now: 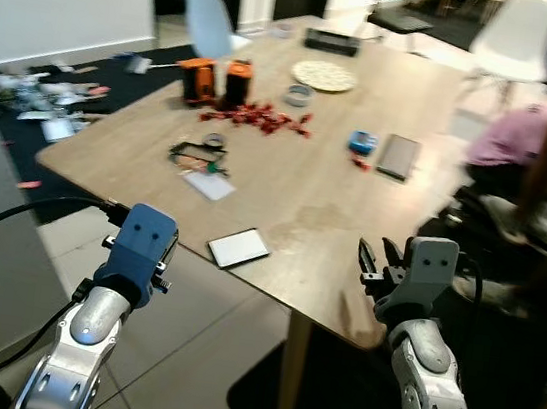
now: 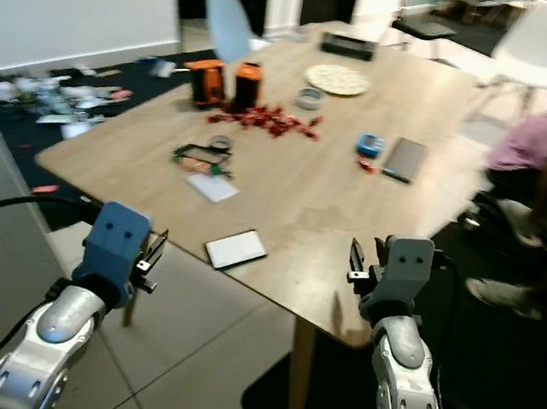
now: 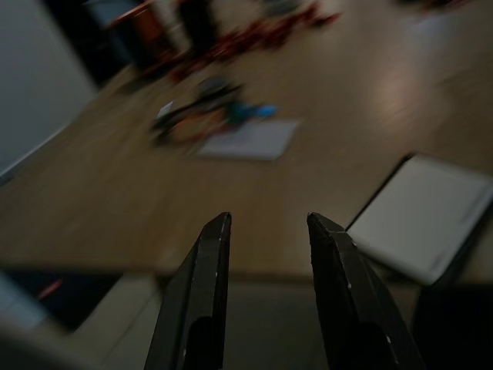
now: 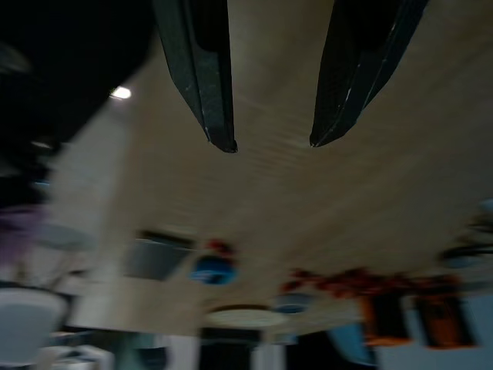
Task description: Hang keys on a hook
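**Both pincers raised at the table edge, keys not yet reached**

Head views: the light wooden table (image 1: 353, 215) carries a scatter of things, and the robot stands at its near edge with both arms lifted, which I judge to be a readying pose before a reach. The left gripper (image 1: 143, 248) hangs just off the edge, beside the white-faced flat phone (image 1: 239, 247). The right gripper (image 1: 387, 265) sits at the near corner. The likely keys, a dark frame with small coloured bits (image 1: 199, 157), lie on the table beyond the left pincer, past the phone, next to a white card (image 1: 207, 185). No hook can be made out.

Left wrist view: the two black fingers (image 3: 202, 293) stand narrowly apart, holding nothing; the blurred key bundle lies well ahead of the tips.

Right wrist view: its fingers (image 4: 208, 69) are parted and empty over bare wood; red scraps (image 4: 339, 279) lie far ahead.
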### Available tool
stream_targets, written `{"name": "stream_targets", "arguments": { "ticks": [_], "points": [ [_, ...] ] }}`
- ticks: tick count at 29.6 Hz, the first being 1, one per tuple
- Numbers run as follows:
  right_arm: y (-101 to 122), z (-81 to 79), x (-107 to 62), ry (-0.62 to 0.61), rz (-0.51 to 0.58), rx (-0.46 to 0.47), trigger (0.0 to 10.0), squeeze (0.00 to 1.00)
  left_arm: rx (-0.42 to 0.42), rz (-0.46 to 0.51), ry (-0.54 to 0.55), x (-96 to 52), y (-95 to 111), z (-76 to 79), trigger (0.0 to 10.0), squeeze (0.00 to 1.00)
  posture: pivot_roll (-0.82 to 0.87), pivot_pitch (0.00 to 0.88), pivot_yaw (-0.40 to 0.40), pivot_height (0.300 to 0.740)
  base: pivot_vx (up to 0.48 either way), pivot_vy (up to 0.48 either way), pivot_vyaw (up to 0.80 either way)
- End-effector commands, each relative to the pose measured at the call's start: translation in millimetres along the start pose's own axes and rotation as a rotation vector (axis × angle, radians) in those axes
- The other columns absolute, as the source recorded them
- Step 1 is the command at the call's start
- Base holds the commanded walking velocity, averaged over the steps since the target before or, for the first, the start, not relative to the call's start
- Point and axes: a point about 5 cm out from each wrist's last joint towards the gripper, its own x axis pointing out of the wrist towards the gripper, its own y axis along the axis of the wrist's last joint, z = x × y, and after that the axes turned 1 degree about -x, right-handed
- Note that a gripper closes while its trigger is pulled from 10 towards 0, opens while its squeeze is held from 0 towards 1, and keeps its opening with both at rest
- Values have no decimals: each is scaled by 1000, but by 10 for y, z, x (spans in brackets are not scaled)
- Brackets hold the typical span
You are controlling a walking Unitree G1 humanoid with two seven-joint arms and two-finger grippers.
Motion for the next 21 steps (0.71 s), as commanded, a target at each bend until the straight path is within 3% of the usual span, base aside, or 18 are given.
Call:
{"name": "stream_targets", "arguments": {
  "ticks": [1, 21],
  "points": [
    [-49, 11, -26, 0, -13, 6, 10000, 0, -10, -19, -7, -21, -54, 40, 10000, 0, 109, 139, -26, 740, 0, 0, -788],
    [-55, -6, -17, 9, -15, 4, 10000, 0, -11, -25, -1, -33, -76, 34, 10000, 0, 113, 146, -28, 740, 0, 0, -788]
  ]
}}
